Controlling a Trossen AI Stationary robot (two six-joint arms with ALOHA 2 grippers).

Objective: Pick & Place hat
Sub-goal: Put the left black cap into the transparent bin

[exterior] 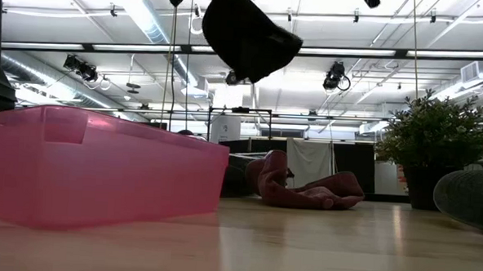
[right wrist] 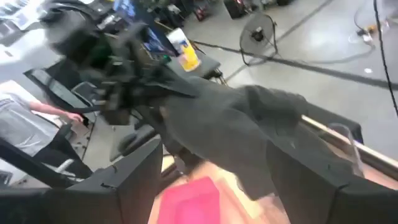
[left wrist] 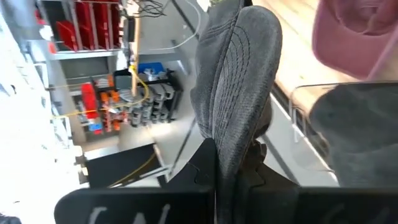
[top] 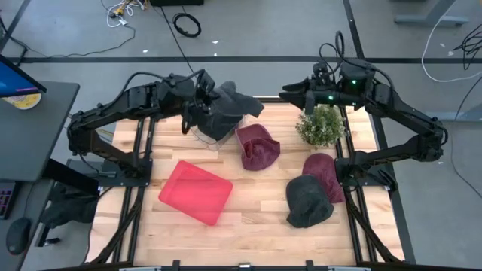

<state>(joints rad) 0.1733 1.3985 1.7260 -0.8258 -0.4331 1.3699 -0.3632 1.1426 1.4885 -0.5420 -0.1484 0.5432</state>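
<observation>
— Which step were you in?

— Carrying. Near you lay the pink bin (top: 195,191); farther off, your left gripper (top: 202,105) had its jaws clamped on the dark grey hat (top: 226,113), held high above the clear container (top: 205,136) by the worktop's (top: 248,218) far edge.

— And next?

— Probably lowering and releasing it. The right gripper (top: 290,93) waited at the far edge; its jaws were part open. No writing was readable.

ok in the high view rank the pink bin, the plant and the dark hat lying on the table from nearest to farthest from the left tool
The left tool is at the table's far edge, shut on a dark hat.
1. Pink bin: nearer the front, left of centre.
2. Plant: far right.
3. Dark hat lying on the table: front right.
</observation>
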